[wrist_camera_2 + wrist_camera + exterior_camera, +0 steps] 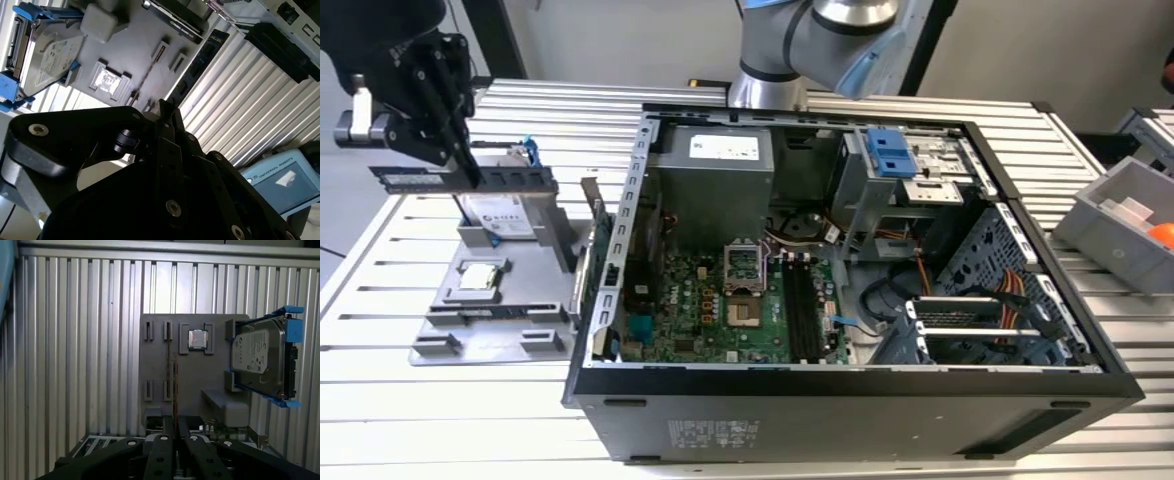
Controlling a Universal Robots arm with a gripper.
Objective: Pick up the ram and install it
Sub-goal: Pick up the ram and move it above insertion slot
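The ram is a long, thin dark stick held level in the air at the exterior view's left. My black gripper is shut on its middle. It hangs high above the grey holder tray, apart from it. In the first wrist view the ram shows edge-on, running out from between my closed fingers over the tray. The open computer case lies to the exterior view's right, with the motherboard and its long black memory slots exposed.
On the tray sit a silver hard drive in a blue frame and a small square CPU chip. The arm's base stands behind the case. A grey bin holding something orange is at the far right of the ribbed metal table.
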